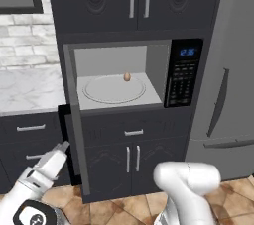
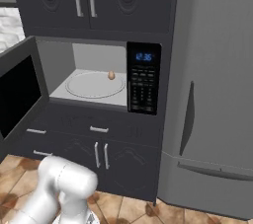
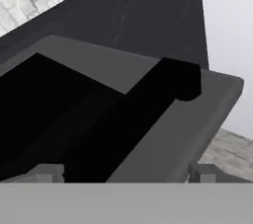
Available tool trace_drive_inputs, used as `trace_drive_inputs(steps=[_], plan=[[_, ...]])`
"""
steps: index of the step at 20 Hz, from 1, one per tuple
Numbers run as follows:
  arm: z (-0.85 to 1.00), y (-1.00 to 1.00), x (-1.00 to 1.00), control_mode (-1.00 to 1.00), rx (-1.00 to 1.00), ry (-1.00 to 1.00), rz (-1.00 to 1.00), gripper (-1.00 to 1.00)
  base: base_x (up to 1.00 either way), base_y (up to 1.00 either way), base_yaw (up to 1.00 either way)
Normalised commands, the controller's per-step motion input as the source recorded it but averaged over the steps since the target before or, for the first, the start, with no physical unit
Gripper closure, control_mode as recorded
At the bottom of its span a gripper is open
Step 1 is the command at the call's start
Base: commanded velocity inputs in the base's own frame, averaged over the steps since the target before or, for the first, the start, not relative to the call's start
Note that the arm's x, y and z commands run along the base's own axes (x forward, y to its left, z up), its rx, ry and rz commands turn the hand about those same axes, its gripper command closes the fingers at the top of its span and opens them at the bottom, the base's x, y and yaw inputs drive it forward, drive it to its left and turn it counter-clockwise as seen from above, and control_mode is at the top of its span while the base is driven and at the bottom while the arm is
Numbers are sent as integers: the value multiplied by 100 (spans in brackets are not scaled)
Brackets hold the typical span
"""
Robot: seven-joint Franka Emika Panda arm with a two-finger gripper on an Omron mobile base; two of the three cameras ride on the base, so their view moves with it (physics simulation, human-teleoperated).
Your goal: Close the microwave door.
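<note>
The microwave door (image 2: 20,94) stands swung wide at the 9 o'clock side of the microwave (image 1: 134,73), a stiff hinged panel that I'd judge swings freely to a flat push on its outer frame, no grasp needed. The gripper (image 3: 123,173) sits close against the door's face with its fingertips (image 3: 47,172) set well apart and holding nothing. The dark handle blurs into the black window, and the door's lower edge is cut off.

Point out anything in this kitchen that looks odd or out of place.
The microwave door hangs wide open, swung out to the left of the microwave. Inside, a small brownish egg-like thing sits on the turntable, near its back edge. The gripper is right up against the door's dark handle.
</note>
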Motion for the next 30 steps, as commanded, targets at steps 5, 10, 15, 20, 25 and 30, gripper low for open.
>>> trace_drive_inputs(steps=[5,10,15,20,25,30], plan=[[-27,84,76,-100,0,5,-18,-100,0,0,0],[-53,12,74,-100,2,7,-17,-100,0,0,0],[-18,-92,4,-100,25,-5,-8,-100,0,0,0],[0,-100,0,-100,39,-3,1,-100,0,0,0],[16,-100,0,-100,29,6,22,-100,0,0,0],[5,-100,51,-100,14,1,40,-100,0,0,0]])
